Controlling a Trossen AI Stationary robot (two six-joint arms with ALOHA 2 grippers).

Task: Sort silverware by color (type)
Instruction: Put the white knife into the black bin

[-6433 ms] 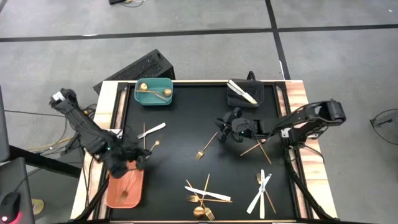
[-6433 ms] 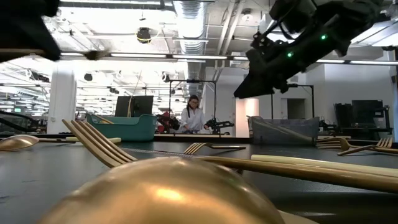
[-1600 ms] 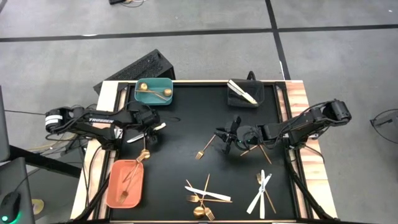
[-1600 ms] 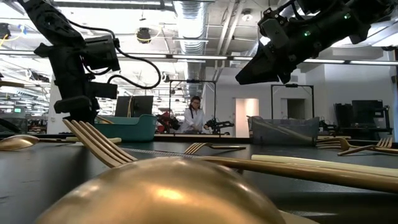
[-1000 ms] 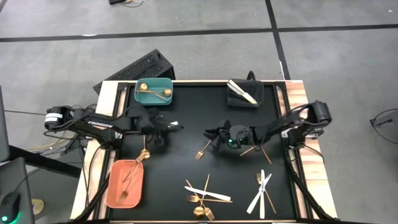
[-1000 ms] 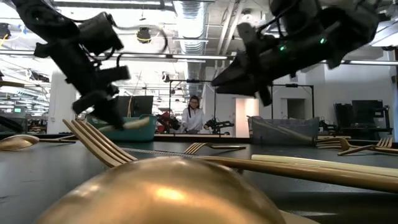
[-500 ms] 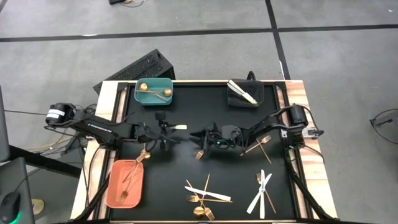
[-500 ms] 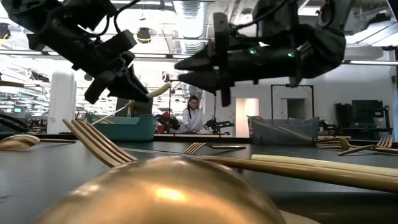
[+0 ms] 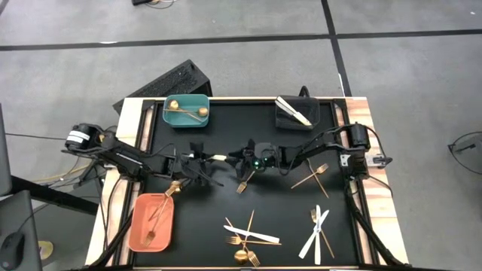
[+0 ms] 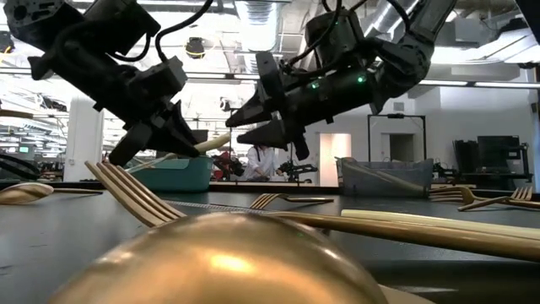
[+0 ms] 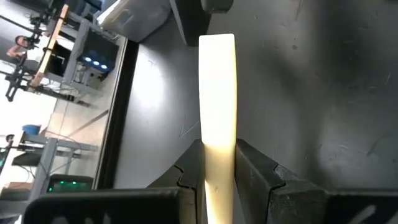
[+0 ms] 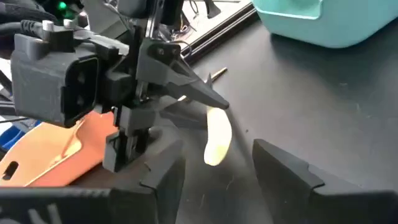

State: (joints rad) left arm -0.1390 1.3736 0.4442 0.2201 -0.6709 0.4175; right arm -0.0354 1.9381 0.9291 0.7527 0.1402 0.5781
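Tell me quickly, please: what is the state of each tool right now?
Left tool: closed on the white knife, held above the table.
Right tool: open, empty, facing the knife's free end.

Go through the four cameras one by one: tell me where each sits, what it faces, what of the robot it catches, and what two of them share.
High view: overhead, straight down on the black table; both arms, left claw and right claw meeting mid-table.
Low view: at tabletop height, level across a gold spoon into the room; both claws overhead.
Left wrist view: past its own fingers, shut on a cream knife.
Right wrist view: past its open fingers at that knife and the left claw.
Shared: both wrist views show the knife.
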